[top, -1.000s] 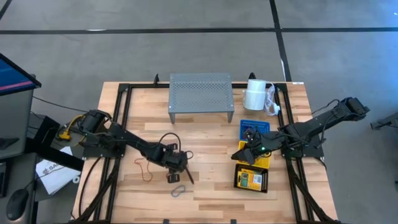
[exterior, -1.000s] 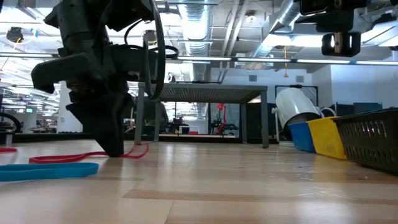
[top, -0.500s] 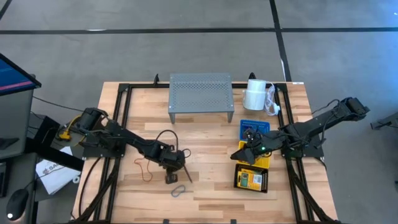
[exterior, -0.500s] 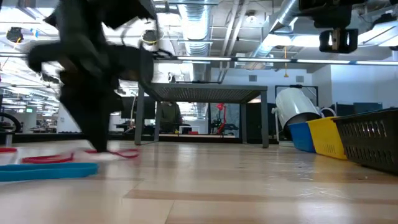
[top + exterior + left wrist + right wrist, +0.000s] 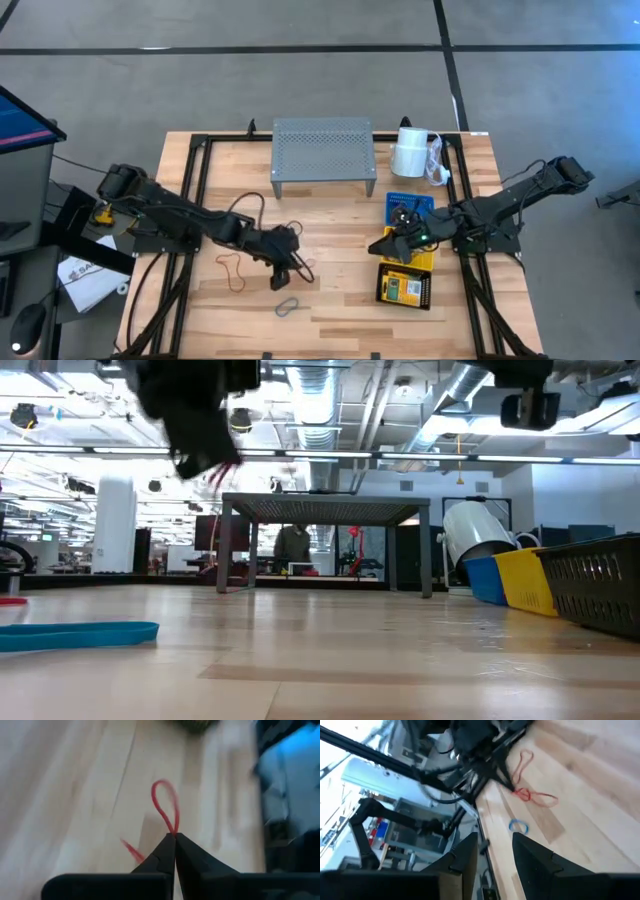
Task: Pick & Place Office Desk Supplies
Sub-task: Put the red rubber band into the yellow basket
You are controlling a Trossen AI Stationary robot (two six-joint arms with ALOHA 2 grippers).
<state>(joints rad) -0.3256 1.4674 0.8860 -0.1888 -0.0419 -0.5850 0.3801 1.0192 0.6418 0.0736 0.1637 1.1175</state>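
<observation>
My left gripper (image 5: 287, 272) hangs above the table's middle, shut on a thin red loop (image 5: 165, 802) that also shows in the low view (image 5: 222, 468). An orange loop (image 5: 235, 268) lies flat on the wood to its left, and a blue-grey loop (image 5: 288, 306) lies nearer the front edge. On the right, the blue basket (image 5: 410, 200), yellow basket (image 5: 422, 262) and black basket (image 5: 405, 290) stand in a row, with a yellow-green crayon box (image 5: 400, 289) in the black one. My right gripper (image 5: 495, 855) hovers open over the yellow basket, with nothing between its fingers. My left gripper pinches the red loop at one narrow spot (image 5: 173, 833) between its two fingertips (image 5: 165, 847). The fingers slant downward from the table's left. A small bight of the loop sticks out past the tips, a second strand (image 5: 131, 851) trails beside them, and the loop hangs clear of the table.
A grey perforated shelf (image 5: 323, 152) stands at the back centre, with a white hollow cylinder (image 5: 409, 152) to its right. A black frame (image 5: 190, 200) runs round the tabletop. Bare wood lies between the loops and the baskets.
My left gripper has risen from the tabletop and tipped closer to level. The red loop has gone up with it: it lay on the wood a second ago and now hangs clear of it. The other loops have stayed in place.
</observation>
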